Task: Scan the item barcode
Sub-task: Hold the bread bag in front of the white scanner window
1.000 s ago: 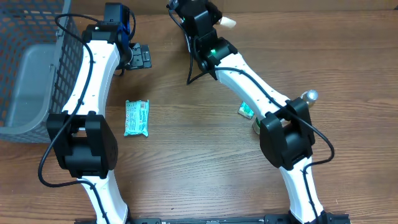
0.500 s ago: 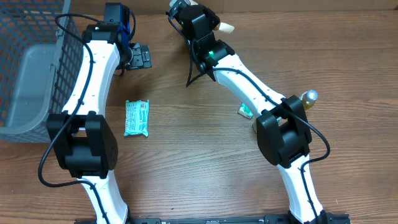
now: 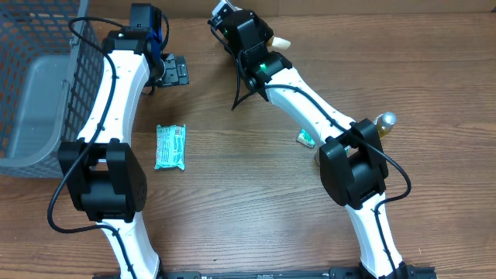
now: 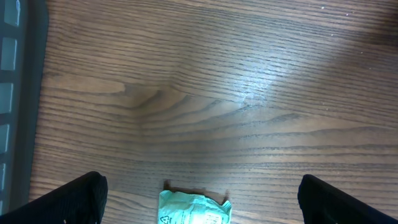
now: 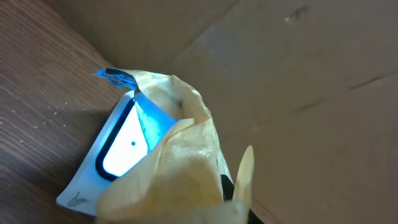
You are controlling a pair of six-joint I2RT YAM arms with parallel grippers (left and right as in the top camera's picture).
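My right gripper [image 3: 260, 32] is shut on a cream-yellow packet [image 3: 280, 42] at the far edge of the table. In the right wrist view the packet [image 5: 180, 168] fills the lower middle and hides most of the fingers. Just past it lies the white scanner [image 5: 118, 155], its window glowing blue, and the packet's top corner catches that blue light. The scanner [image 3: 220, 9] shows as a white corner by the gripper in the overhead view. My left gripper [image 4: 202, 198] hangs open over bare wood, with a green packet [image 4: 194, 210] below it.
A grey wire basket [image 3: 31, 85] stands at the far left. The black flat shape by the left arm is its own gripper. The green packet [image 3: 170, 147] sits mid-left. A small green item [image 3: 306, 138] and a silver-capped bottle [image 3: 385, 120] sit right. A cardboard wall [image 5: 292, 74] stands behind the scanner.
The right gripper has come down slightly, and the cream packet has swung a little nearer. The left arm has not moved.
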